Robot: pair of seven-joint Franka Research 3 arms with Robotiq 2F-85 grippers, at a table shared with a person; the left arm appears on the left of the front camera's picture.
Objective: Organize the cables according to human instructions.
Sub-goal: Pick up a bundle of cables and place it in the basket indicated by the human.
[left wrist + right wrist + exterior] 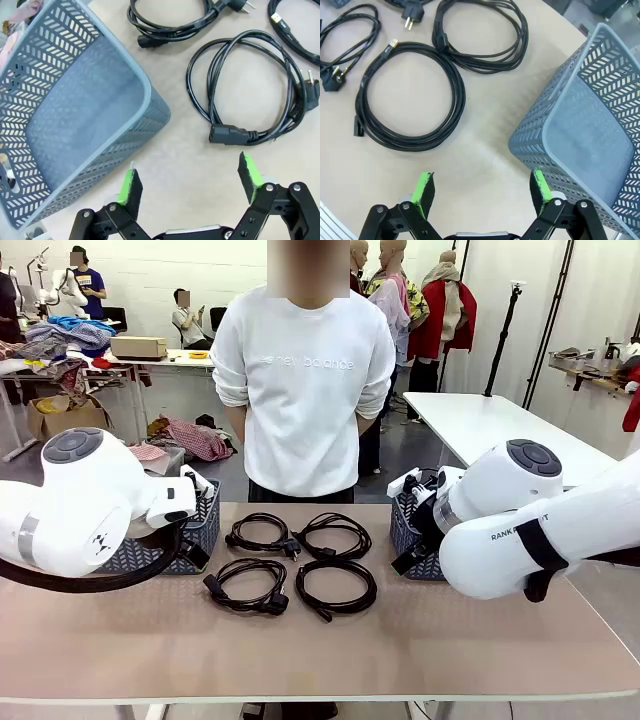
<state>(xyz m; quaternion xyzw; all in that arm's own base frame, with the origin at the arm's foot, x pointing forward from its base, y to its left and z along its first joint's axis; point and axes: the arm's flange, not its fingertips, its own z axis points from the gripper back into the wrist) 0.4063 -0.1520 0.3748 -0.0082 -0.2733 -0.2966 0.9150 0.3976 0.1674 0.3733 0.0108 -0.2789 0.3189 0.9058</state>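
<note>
Front view: four cables [272, 604] lie flat on the table [320, 660], just below frame centre, two rows of two, close, the right two touching. Each coil reads as a wide oval, long axis left to right in the frame.
A left basket [205, 530] stands at the left of the cable group and a right basket [404, 536] at its right. A person [303, 390] stands at the top centre, behind the table's far edge.

Left wrist view: left gripper [189, 177] at the bottom edge, jaws spread wide, nothing between the green pads [131, 186], bare tabletop under them.
The nearest coil [227, 135] sits centre right. Its socket end lies at the coil's lower edge and points toward frame left. Its plug lies at the right edge, prongs toward the top. A second coil [165, 31] sits along the top edge.

Right wrist view: right gripper [483, 186] at the bottom edge, jaws equally wide, holding nothing.
A large round coil [405, 142] lies centre left, one end pointing to the upper right and the other pointing down at its lower left. Another coil [515, 50] lies at the top centre. A loose plug [410, 20] at the top left has its prongs toward the frame bottom.
</note>
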